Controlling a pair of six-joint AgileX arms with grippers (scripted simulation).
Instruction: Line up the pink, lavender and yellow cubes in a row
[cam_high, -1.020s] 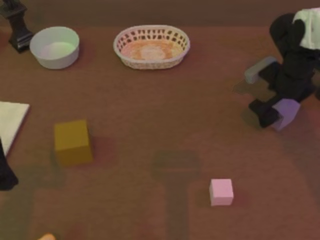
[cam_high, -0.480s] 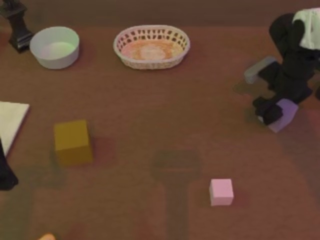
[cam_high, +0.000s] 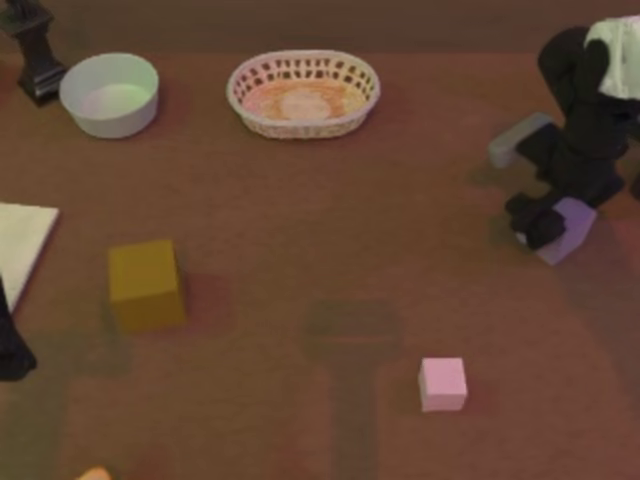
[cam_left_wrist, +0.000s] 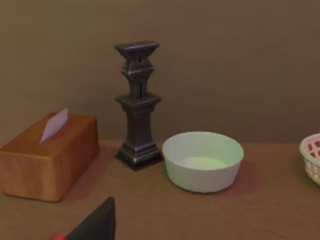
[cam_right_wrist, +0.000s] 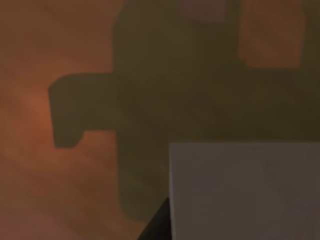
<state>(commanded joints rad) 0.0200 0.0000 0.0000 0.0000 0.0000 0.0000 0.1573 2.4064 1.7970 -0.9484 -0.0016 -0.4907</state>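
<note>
Right now the right gripper is sitting at the surface's right side, its jaws clenched on the lavender cube, so the gathering step is underway. Next I judge it needs carrying toward the pink cube, near the front middle, with the yellow cube well apart at the left. My left gripper is idling at the left edge; I cannot tell its jaws' state. Both the white bowl and wicker basket are sitting empty at the back.
</note>
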